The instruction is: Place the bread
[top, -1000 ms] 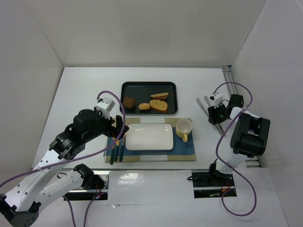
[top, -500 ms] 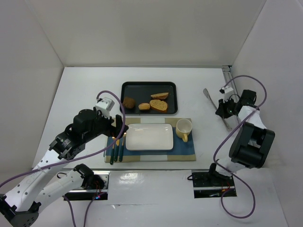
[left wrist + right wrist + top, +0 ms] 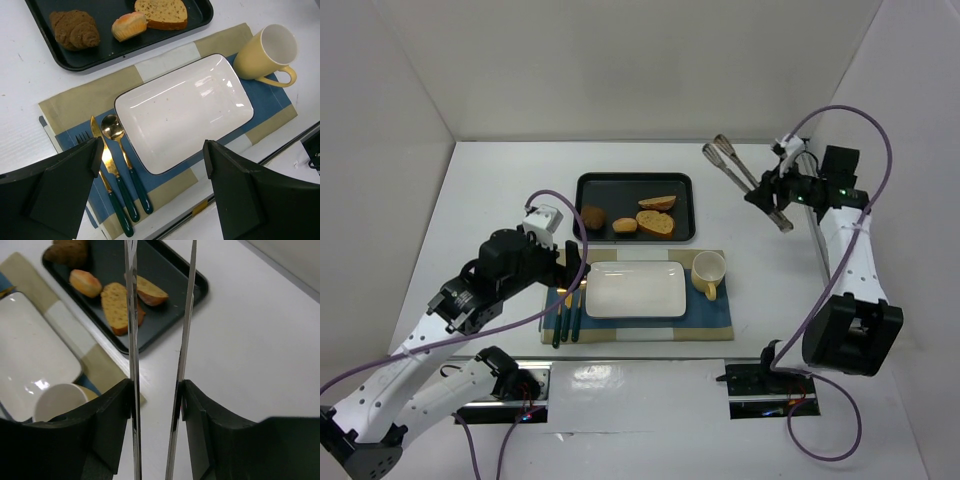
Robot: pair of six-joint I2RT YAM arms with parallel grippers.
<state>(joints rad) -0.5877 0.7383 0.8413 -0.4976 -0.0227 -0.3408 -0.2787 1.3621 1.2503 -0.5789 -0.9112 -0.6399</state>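
Right gripper [image 3: 156, 390] clamped on tongs [image 3: 730, 160], tong arms apart, right of tray [image 3: 588, 190] holding bread [image 3: 656, 224]. Left gripper [image 3: 152, 147] fingers apart, above plate [image 3: 185, 110].

My view of the cell: a matte white table [image 3: 490, 190] boxed in by plain panels.
Three smooth white panels close it in: the back wall [image 3: 620, 60], the left wall [image 3: 370, 150] and the right wall [image 3: 910, 140], each meeting the tabletop in a clean seam. I can see a thin aluminium rail [image 3: 817, 245] running along the table's right edge. The light is soft and even, with faint shadows, and a glossy white strip [image 3: 640, 377] at the near edge throws back a bright glare.
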